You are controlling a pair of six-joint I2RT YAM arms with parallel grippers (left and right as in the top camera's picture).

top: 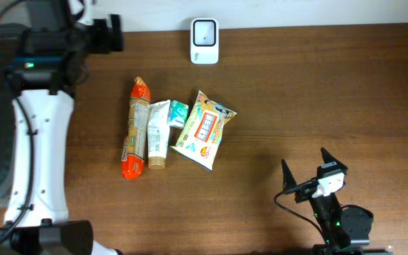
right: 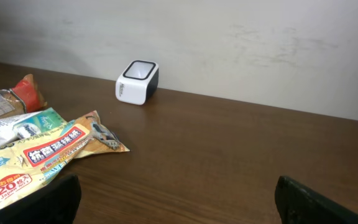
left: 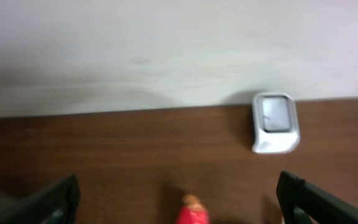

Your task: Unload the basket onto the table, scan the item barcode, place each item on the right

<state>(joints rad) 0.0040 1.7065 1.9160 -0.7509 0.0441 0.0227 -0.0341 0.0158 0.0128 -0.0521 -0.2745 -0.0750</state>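
The items are bunched up mid-table: yellow snack pack (top: 204,129), small teal pack (top: 178,113), tube (top: 158,134) and red-ended packet (top: 137,127), packed against each other. The scanner (top: 205,41) sits at 12 o'clock from them, well apart. Left gripper (left: 178,179) at 10 o'clock and right gripper (top: 304,157) at 5 are both spread wide, holding nothing. Risk imo: grabbing one item drags its neighbours, or its barcode ends up facing away from the scanner.

Dark brown wood-grain tabletop (top: 317,92); white scanner (top: 205,40), grey window; orange-ended long packet (top: 137,127); yellow pouch (top: 204,129), red label; white tube (top: 159,133).
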